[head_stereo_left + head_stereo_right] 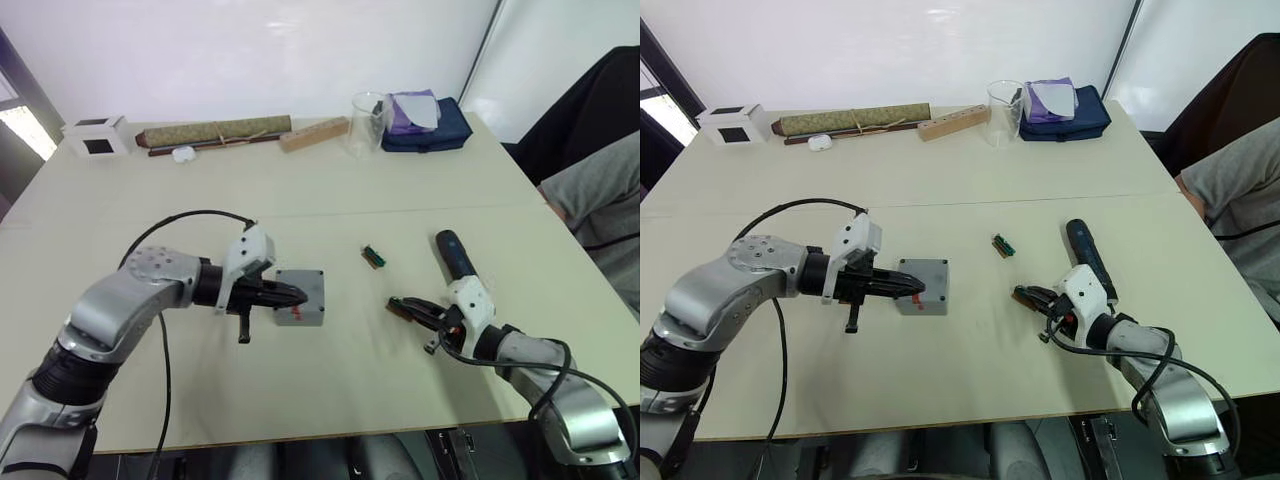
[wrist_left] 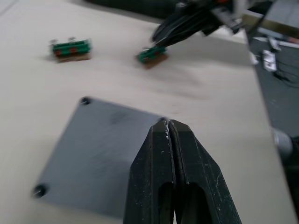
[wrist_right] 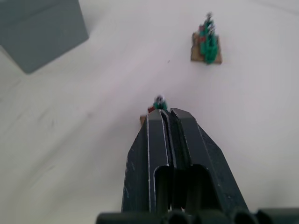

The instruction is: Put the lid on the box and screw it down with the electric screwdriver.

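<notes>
Currently I am logging:
Left gripper (image 2: pixel 169 125): fingers pressing together, hovering over lid (image 2: pixel 93 154) on box (image 1: pixel 300 298).
Right gripper (image 3: pixel 167 113): closed, perhaps touching small green part (image 3: pixel 159 102).
Electric screwdriver (image 1: pixel 455 253): lying beside it.

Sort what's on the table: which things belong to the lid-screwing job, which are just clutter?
Job: lid already sitting on box; electric screwdriver; two green screw holders.

Clutter: white cube, rolled bundle, wood block, clear cup, blue pouch.

No words, numbers or brand names can be read anywhere. The box (image 1: pixel 299 298) bears a red mark on its side, but too small to make out.
</notes>
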